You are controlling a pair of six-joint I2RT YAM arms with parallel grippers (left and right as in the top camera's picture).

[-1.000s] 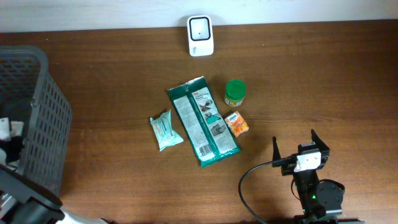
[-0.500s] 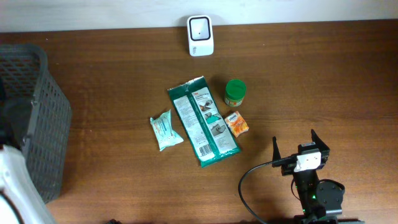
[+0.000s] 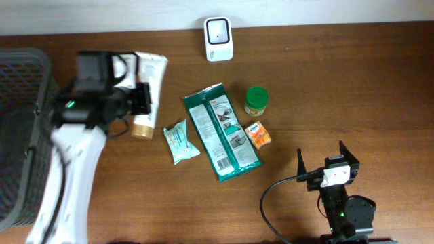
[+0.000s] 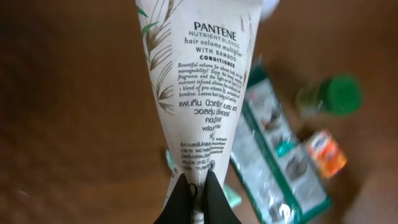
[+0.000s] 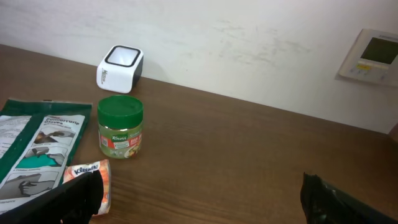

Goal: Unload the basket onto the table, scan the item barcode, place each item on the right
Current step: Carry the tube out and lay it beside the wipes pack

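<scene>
A white Pantene conditioner tube [image 3: 150, 71] with a gold cap hangs over the table's left part, right of the basket. My left gripper [image 3: 140, 102] is shut on it. In the left wrist view the two black fingers [image 4: 184, 200] pinch the tube [image 4: 202, 81] at its narrow near end, the printed text facing the camera. The white scanner [image 3: 218, 38] stands at the back edge, also in the right wrist view [image 5: 120, 68]. My right gripper [image 3: 321, 154] rests open at the front right, nothing between its fingers [image 5: 78, 196].
A dark mesh basket [image 3: 27, 135] stands at the far left. On the table's middle lie a long green packet [image 3: 221, 131], a small teal tissue pack [image 3: 180, 141], a green-lidded jar [image 3: 256, 100] and an orange Kleenex pack [image 3: 258, 134].
My left arm has swung out of the basket to the right, carrying the conditioner tube over the table. The right arm has not moved.
</scene>
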